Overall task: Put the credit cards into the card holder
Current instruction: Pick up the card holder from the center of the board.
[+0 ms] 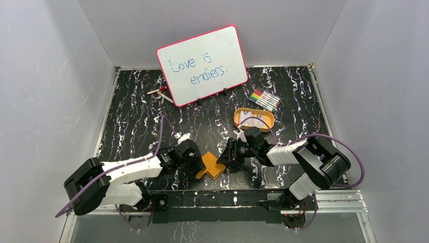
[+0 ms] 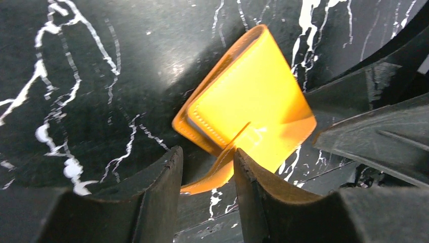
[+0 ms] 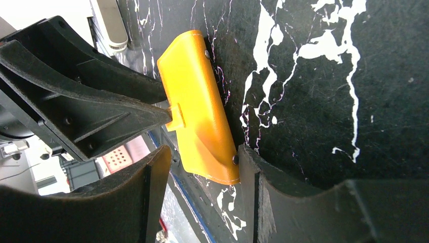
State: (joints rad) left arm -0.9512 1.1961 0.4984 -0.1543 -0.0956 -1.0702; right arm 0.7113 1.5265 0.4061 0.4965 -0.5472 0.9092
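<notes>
The orange card holder [image 1: 211,166] lies on the black marbled table between my two grippers, near the front edge. My left gripper [image 2: 206,154] is open. The card holder's strap [image 2: 215,174] runs between its fingers, against the right one and apart from the left one. My right gripper [image 3: 205,152] is open around the near corner of the card holder [image 3: 195,106], which touches only its right finger [image 3: 250,172]. In the top view the left gripper [image 1: 198,164] and right gripper [image 1: 227,161] flank the holder. Pale credit cards [image 1: 251,120] lie in the orange oval tray.
The orange oval tray [image 1: 268,123] stands behind the right arm. A pack of coloured markers [image 1: 264,99] lies behind it. A pink-rimmed whiteboard [image 1: 202,65] leans at the back, with a red-and-white pen [image 1: 161,92] to its left. Grey walls enclose the table.
</notes>
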